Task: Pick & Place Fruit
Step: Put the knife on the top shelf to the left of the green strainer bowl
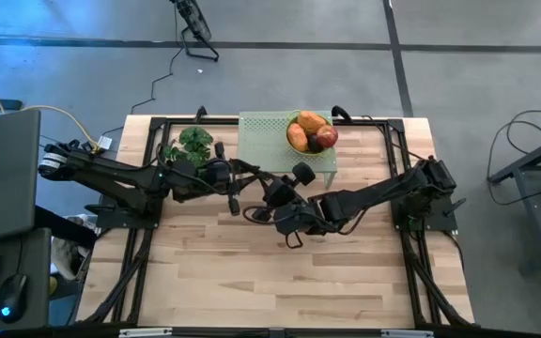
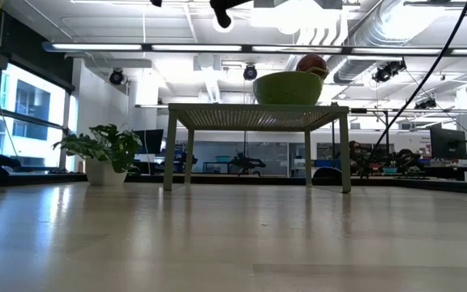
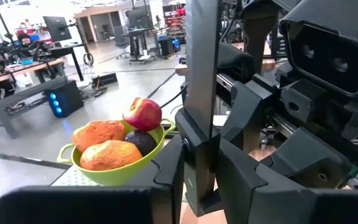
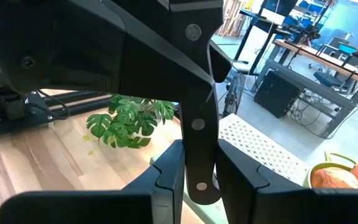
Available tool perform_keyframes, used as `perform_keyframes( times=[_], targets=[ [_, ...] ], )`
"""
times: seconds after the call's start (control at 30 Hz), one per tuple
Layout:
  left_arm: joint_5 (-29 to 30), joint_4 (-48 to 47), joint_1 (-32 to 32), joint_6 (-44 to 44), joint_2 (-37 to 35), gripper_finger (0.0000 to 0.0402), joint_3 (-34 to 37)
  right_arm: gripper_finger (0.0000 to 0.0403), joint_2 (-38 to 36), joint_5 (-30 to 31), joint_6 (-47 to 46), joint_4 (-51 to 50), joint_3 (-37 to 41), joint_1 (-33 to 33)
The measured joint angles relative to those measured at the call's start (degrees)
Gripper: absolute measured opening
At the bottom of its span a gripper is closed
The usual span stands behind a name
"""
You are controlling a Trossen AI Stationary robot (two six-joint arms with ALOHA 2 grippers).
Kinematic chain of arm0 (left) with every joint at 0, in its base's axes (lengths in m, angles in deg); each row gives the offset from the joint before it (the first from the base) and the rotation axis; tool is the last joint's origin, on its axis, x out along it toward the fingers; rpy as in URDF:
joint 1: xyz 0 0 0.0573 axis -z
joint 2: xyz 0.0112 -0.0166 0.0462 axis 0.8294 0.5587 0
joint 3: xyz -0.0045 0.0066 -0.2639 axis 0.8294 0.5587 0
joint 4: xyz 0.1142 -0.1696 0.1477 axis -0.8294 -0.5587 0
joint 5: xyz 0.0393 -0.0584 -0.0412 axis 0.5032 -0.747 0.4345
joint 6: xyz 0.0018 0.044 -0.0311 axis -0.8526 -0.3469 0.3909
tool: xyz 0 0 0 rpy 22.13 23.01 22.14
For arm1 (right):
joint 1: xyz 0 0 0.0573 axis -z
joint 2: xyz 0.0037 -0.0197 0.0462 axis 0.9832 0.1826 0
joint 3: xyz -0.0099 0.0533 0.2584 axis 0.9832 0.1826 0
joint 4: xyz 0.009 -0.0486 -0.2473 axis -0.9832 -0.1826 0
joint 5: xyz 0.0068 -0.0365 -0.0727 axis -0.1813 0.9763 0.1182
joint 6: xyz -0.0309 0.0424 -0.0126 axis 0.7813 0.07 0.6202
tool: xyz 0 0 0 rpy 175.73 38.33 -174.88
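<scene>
Nearest the lens, the right end effector (image 4: 201,177) is closed on a black finger of the left one. The left end effector (image 3: 201,180) appears to pinch a finger of the right one, above mid-bench (image 1: 252,282). Fruit placement looks complete, and the two end effectors' fingers are judged to be touching. Next, one end effector must release cleanly. Count in the green bowl (image 3: 123,175), on the raised stand (image 1: 261,131):
- orange oblong pieces (image 3: 98,132): two
- red apple (image 3: 143,114): one
- dark purple fruit (image 3: 140,142): one
</scene>
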State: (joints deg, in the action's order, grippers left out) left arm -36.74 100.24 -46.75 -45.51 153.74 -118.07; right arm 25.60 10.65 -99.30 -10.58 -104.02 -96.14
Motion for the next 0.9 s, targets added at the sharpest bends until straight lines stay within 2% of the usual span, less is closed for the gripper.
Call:
perform_keyframes(
  times=[0.4,0.73,0.9],
  targets=[
    [0.42,-1.26,0.13,0.05,-0.02,0.0067,-0.02,0.0075,0.0,-2.49,0.06,-0.24,0.0,0.04],
    [0.51,-2.58,0.06,0.01,0.02,0.0066,0.07,0.0177,-0.02,-2.34,0.39,-1.04,0.0,-0.09],
    [0.46,-3.02,-0.55,0.03,-0.38,0.0066,0.07,0.0204,-0.02,-2.08,2.36,-1.55,0.0,-0.07]
  ],
)
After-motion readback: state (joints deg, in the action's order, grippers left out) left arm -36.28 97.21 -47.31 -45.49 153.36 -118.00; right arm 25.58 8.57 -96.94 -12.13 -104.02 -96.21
